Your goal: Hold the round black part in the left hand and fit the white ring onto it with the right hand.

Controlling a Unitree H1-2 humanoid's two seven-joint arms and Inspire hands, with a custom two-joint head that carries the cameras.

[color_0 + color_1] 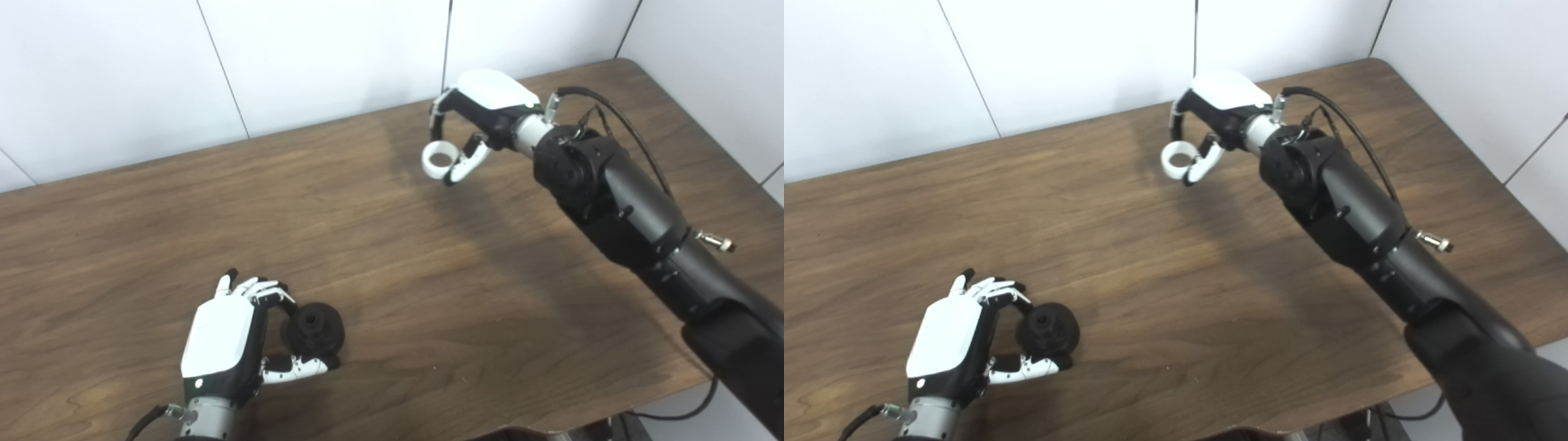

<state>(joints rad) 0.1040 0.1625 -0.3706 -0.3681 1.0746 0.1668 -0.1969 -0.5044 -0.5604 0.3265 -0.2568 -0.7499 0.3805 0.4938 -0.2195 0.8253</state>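
Observation:
The round black part sits low on the table's near left, with my left hand shut on it, fingers over its top and thumb under its near side. Far across the table, the white ring is held between the fingers and thumb of my right hand, just above the wood near the back edge. The ring's hole faces up. The two hands are far apart.
The brown wooden table runs to a white panelled wall at the back. Its right edge and far right corner show, with a black cable hanging below. My right forearm crosses the table's right side.

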